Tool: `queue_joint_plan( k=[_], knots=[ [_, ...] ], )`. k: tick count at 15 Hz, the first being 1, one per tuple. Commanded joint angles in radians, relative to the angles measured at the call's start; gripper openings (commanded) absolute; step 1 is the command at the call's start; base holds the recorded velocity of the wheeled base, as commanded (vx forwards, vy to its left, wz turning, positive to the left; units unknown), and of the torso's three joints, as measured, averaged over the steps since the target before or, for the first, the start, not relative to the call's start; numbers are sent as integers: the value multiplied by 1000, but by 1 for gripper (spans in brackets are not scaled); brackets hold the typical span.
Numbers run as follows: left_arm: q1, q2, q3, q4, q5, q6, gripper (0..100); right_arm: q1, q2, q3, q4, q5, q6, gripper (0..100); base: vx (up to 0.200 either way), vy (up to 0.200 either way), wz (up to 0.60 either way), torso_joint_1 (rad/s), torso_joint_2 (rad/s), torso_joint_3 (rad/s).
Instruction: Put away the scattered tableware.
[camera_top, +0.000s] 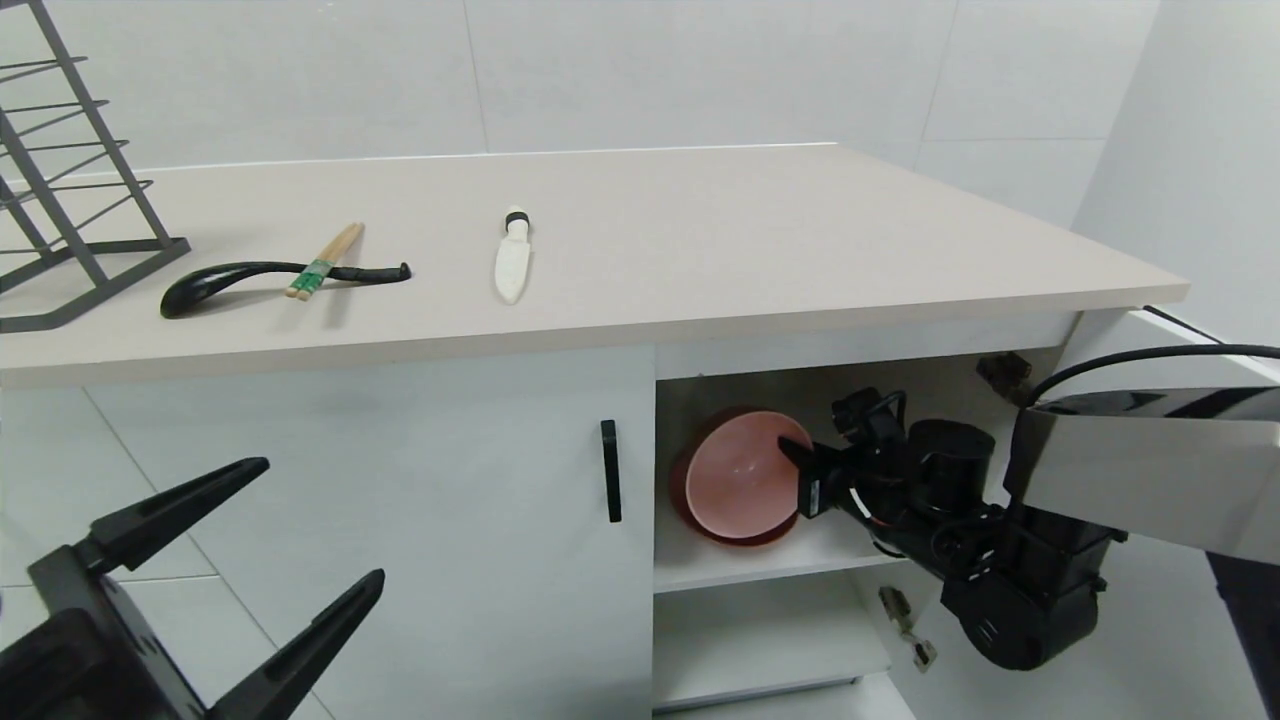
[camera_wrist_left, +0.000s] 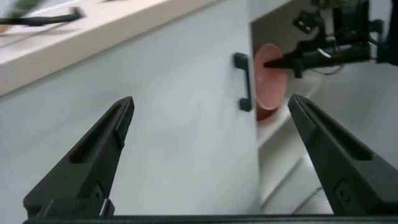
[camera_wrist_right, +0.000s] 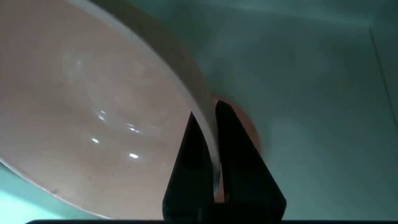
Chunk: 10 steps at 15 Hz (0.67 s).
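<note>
In the open cupboard, a pink bowl (camera_top: 740, 475) stands tilted on edge on the upper shelf (camera_top: 700, 570), in front of a darker red bowl (camera_top: 680, 495). My right gripper (camera_top: 795, 455) is shut on the pink bowl's rim (camera_wrist_right: 93, 112), one finger (camera_wrist_right: 239, 155) on each side of it. On the counter lie a black ladle (camera_top: 200, 285), a pair of chopsticks (camera_top: 325, 262) across its handle, and a white knife (camera_top: 513, 258). My left gripper (camera_top: 322, 518) hangs open and empty, low in front of the closed cupboard door (camera_wrist_left: 186, 124).
A grey wire dish rack (camera_top: 70, 200) stands at the counter's far left. The closed door has a black handle (camera_top: 610, 470). The cupboard's lower shelf (camera_top: 760, 640) is bare. The right door stands swung open beside my right arm.
</note>
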Motion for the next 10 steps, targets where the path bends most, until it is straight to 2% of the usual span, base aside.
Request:
queue_joint_plan(
  k=[1, 5, 10],
  knots=[
    [65, -78, 0, 28, -1, 2, 100, -32, 26, -72, 62, 1, -1, 0, 0, 0, 0, 0, 0, 0],
    [82, -82, 0, 77, -2, 2, 100, -33, 4, -149, 220, 28, 40, 0, 0, 0, 0, 0, 0, 0],
    [82, -87, 0, 89, -2, 2, 100, -29, -5, -63, 186, 57, 17, 0, 0, 0, 0, 0, 0, 0]
  ],
)
